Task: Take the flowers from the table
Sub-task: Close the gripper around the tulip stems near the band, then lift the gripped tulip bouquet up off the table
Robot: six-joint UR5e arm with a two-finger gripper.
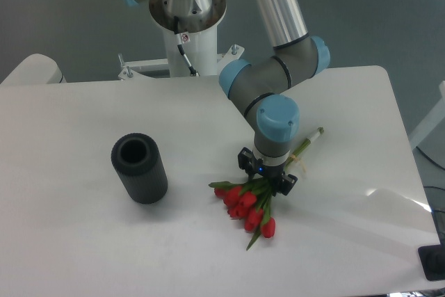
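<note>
The flowers (249,208), a bunch of red tulips with green stems, lie on the white table (76,241) right of centre. Their blooms point toward the front and the stem ends reach back right. My gripper (267,174) is down over the bunch where the stems meet the blooms. One dark finger stands on each side of the stems, with a gap still showing, so it is open. The wrist hides the middle of the stems. The bunch rests on the tabletop.
A dark grey cylinder (140,168) stands on the left half of the table, its hollow mouth up. The robot's white base column (185,29) rises behind the table's far edge. The table's right edge lies close beyond the stem ends.
</note>
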